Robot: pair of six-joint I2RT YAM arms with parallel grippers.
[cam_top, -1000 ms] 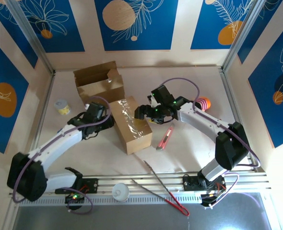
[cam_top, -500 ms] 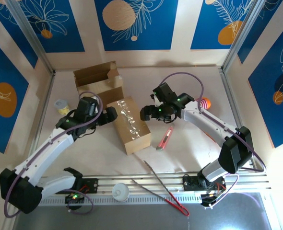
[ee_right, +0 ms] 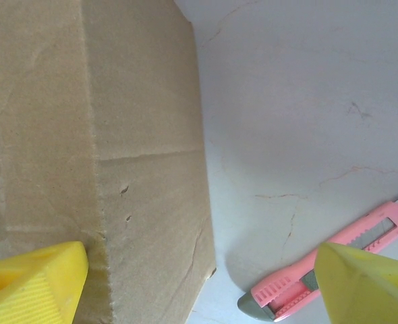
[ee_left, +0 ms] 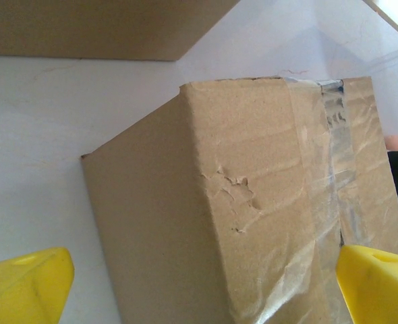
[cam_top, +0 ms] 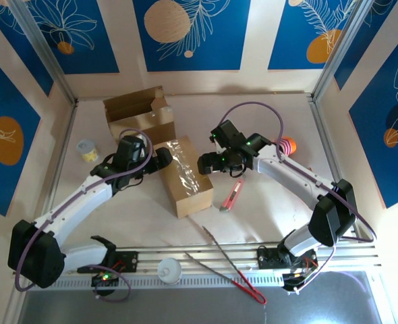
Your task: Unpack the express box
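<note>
The taped express box (cam_top: 183,175) lies on its side at mid-table, clear tape along its top. My left gripper (cam_top: 162,159) stands open at the box's far left corner, yellow fingers (ee_left: 30,283) straddling that corner (ee_left: 233,202). My right gripper (cam_top: 208,163) is open at the box's far right edge; one yellow finger (ee_right: 34,280) lies over the box top (ee_right: 118,135), the other (ee_right: 367,283) hangs over the table above the pink utility knife (ee_right: 334,266). The knife (cam_top: 232,196) rests just right of the box.
An opened cardboard box (cam_top: 137,112) stands at the back left. A small yellow-and-grey tape roll (cam_top: 87,150) lies left. An orange object with pink stripes (cam_top: 289,144) sits behind the right arm. Red-handled tongs (cam_top: 229,266) and a white cup (cam_top: 170,271) lie near the front rail.
The left gripper has moved right, closer onto the box's far left corner. The right gripper has barely shifted beside the box's right edge. The box has not turned.
</note>
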